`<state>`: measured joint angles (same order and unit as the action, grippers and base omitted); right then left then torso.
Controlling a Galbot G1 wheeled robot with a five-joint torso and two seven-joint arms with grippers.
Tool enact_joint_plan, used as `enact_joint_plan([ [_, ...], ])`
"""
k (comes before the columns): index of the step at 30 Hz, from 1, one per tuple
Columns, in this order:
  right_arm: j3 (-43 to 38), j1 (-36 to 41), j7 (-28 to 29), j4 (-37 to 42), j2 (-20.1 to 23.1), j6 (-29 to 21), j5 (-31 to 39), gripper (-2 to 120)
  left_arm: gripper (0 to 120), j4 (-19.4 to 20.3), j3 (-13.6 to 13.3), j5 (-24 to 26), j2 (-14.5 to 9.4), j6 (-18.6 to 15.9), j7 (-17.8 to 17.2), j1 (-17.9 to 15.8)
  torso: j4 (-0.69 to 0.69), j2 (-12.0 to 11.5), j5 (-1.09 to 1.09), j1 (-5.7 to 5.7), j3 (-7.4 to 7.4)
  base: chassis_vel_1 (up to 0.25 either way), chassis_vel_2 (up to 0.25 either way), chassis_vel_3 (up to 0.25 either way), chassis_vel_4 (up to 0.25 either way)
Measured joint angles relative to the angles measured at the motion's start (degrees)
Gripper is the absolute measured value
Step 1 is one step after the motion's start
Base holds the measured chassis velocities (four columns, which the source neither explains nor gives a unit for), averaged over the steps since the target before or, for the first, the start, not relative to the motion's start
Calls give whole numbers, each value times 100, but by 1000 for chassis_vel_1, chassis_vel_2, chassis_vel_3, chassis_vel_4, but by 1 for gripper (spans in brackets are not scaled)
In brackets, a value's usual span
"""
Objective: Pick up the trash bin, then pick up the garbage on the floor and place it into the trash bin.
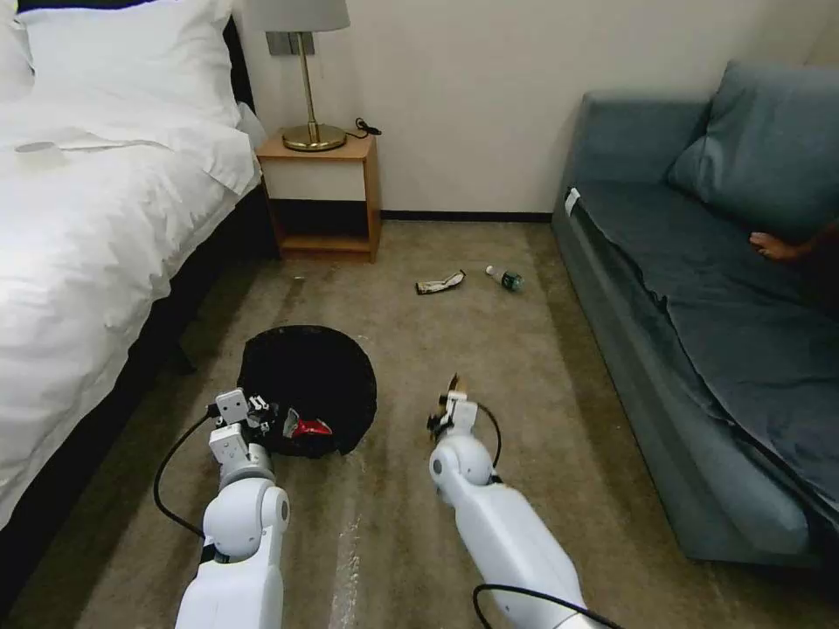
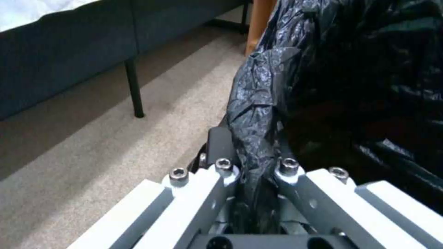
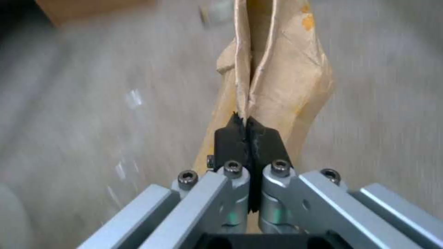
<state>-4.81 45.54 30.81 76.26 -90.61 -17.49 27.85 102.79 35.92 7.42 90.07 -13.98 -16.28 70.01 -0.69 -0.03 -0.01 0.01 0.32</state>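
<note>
The trash bin (image 1: 308,384), round and lined with a crinkly black bag (image 2: 323,86), hangs from my left gripper (image 1: 260,411), which is shut on its near rim. A red-and-white snack wrapper (image 1: 308,428) lies inside it. My right gripper (image 1: 451,407) is shut on a crumpled tan paper bag (image 3: 281,79), held just right of the bin above the carpet. Farther off on the floor lie a flat dark wrapper (image 1: 440,282) and a small clear bottle (image 1: 505,278).
A white bed (image 1: 96,227) runs along the left, its dark frame and leg (image 2: 134,86) close to the bin. A wooden nightstand (image 1: 325,196) with a lamp stands at the back wall. A blue-grey sofa (image 1: 699,332) lines the right; a person's hand (image 1: 773,246) rests on it.
</note>
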Motion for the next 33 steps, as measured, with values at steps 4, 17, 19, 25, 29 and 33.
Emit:
enact_joint_plan([
  [4, 95, -57, 11, 451, 72, 61, -39, 0, 3, -22, -5, 18, 1, 0, -3, -14, 0, 0, 0, 0, 0, 0, 0, 0, 0],
  [17, 770, -109, -681, 1770, 285, 1278, -1006, 0, 3, 31, -85, -17, 69, -11, -12, 9, 0, 0, 0, 0, -1, 0, 0, 0, 0],
  [19, 847, -64, -1143, 1540, 291, 1870, -1375, 0, 3, 75, -84, -18, 70, -15, -12, 24, 0, 0, 0, 0, 0, 0, 0, 0, 0],
  [25, 971, 45, -2037, 1273, 374, 2590, -1392, 0, 3, 116, -55, -15, 68, -15, -13, 45, 0, 0, 0, 0, 0, 0, 0, 0, 0],
  [29, 1048, 120, -2751, 1092, 491, 3017, -1313, 0, 3, 169, -70, -6, 77, -20, -14, 71, 0, 0, 0, 0, 0, 0, 0, 0, 0],
  [33, 1125, 141, -3043, 912, 572, 3287, -1459, 0, 3, 178, -95, 55, 77, -60, -48, 64, 0, 0, 0, 0, -1, 0, 0, 0, 0],
])
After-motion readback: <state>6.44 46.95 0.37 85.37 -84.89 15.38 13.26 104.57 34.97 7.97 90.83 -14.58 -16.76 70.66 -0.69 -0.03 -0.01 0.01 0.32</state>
